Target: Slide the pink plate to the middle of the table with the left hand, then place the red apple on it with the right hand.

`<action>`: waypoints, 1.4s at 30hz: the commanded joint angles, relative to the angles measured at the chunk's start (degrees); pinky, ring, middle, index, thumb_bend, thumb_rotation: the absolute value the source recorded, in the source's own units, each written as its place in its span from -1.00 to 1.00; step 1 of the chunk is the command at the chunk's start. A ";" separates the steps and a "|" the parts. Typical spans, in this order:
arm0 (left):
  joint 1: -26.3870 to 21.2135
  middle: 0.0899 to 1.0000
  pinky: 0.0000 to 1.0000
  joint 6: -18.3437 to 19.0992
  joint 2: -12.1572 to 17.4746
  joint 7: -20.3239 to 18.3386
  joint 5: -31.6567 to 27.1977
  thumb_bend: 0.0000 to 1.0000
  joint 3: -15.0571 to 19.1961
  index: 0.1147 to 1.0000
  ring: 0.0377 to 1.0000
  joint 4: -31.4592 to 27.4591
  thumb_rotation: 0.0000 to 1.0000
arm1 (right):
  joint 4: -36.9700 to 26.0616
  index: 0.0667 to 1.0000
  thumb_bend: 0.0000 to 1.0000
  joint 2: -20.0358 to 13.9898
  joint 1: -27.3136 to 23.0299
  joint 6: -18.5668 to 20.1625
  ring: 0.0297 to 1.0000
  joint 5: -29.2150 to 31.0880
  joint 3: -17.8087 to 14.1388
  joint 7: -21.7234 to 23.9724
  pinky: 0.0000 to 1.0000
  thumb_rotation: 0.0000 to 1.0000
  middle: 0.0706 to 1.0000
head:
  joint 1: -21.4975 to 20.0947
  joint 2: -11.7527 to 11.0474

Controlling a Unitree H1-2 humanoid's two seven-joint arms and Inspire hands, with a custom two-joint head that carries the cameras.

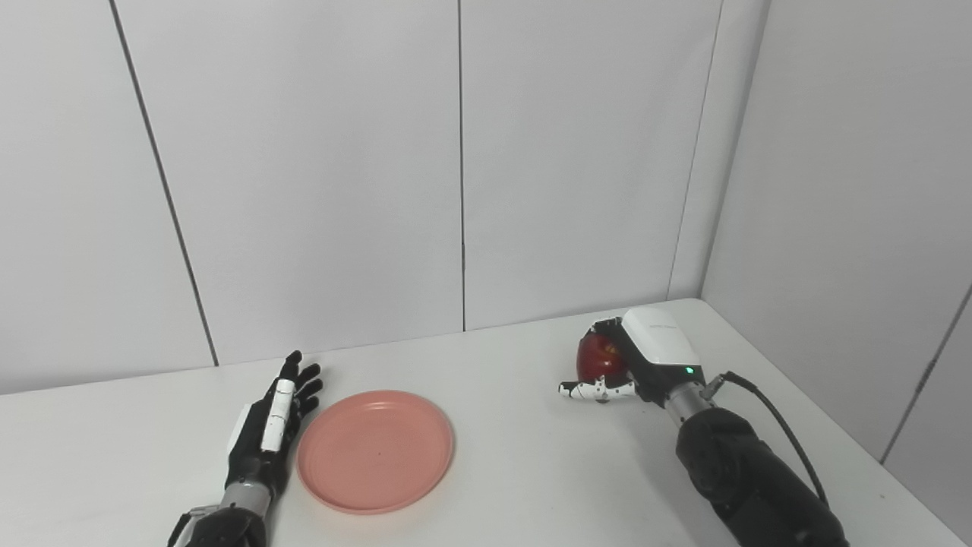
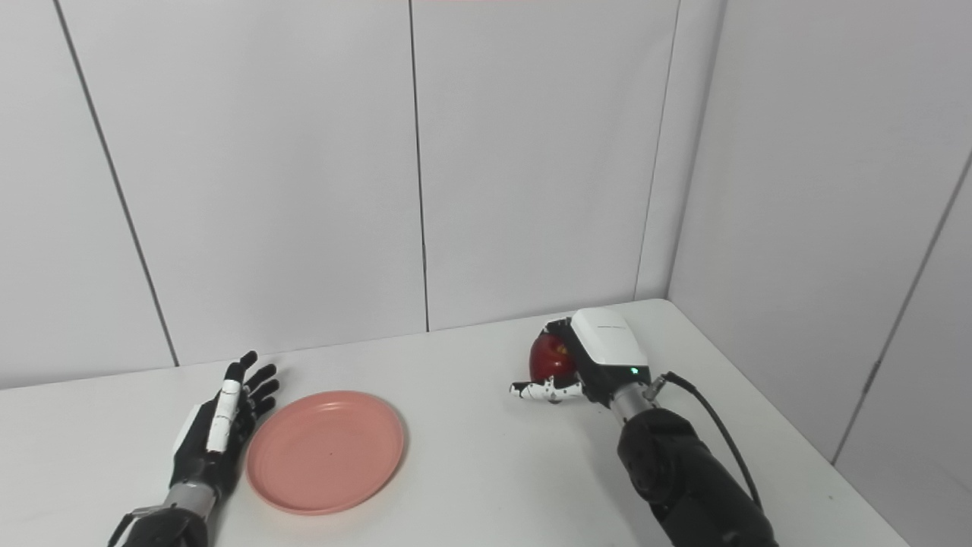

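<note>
1. While its black fingers (image 1: 305,380) are spread out flat and straight, the left hand (image 1: 269,429) holds nothing and lies on its edge on the white table (image 1: 531,471).
2. This hand is just beside the left rim of the round pink plastic plate (image 1: 376,450). I cannot tell if it touches the rim.
3. That pink plate sits flat on the table, on the left side and close to the front. It has nothing on it.
4. Over on the right, the fingers of the right hand (image 1: 630,361) curl around the shiny red apple (image 1: 600,358). The white thumb (image 1: 596,390) sticks out to the left under the apple.
5. The apple is far back on the table, well apart from the plate. I cannot tell if it rests on the table or is lifted a little.
6. The back of the right hand is a white cover with a small green light (image 1: 689,371).
7. A black cable (image 1: 782,429) runs from the wrist along the black right arm (image 1: 748,479), which comes in from the bottom right.
8. Behind the table stand plain white wall panels (image 1: 304,175).
</note>
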 commanded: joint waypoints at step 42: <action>3.12 0.76 0.79 2.28 -2.22 6.82 2.55 0.59 -1.67 0.89 0.74 6.23 0.84 | -1.56 -0.34 -0.03 -0.20 -6.20 0.00 -0.71 -1.96 -1.37 1.07 -0.78 -0.22 -0.61 | 15.88 -1.98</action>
